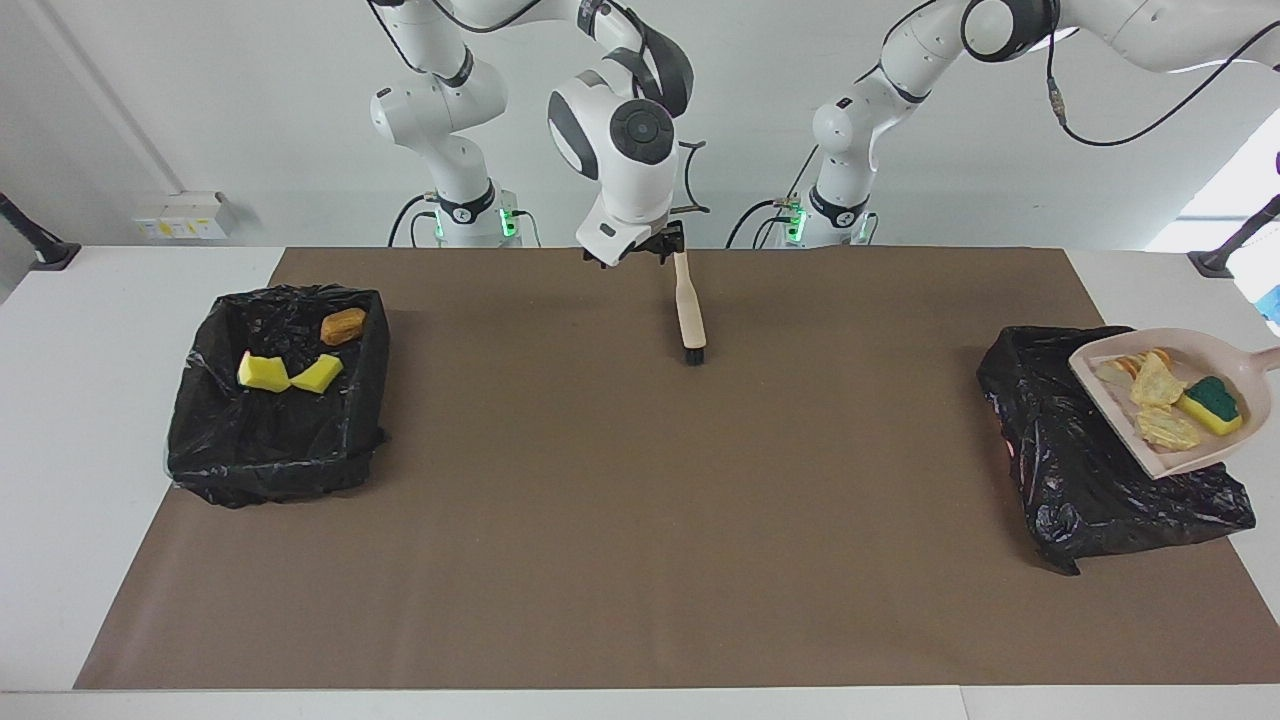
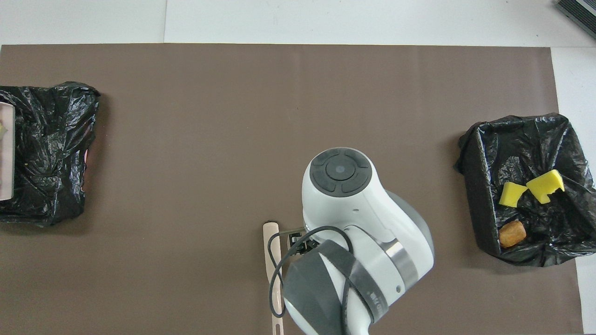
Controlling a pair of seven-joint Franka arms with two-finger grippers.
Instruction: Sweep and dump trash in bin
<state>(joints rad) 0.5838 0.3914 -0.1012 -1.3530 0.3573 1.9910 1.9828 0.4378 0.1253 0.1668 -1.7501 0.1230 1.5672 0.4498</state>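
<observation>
Trash [image 1: 1170,405] is carried in the dustpan [image 1: 1235,355], tilted over the bin [image 1: 1060,450] at the left arm's end; scraps could be spilled past its rim by a hasty tip. The left gripper is unseen. Whether the right gripper [image 1: 665,245] grips the brush [image 1: 690,310] cannot be told.

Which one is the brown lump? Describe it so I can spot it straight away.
Find the black-lined bin at the right arm's end of the table. The brown lump lies inside it, in the corner nearest the robots. Its only neighbours are two bright yellow sponge bits, angular where it is rounded and bread-coloured.
</observation>
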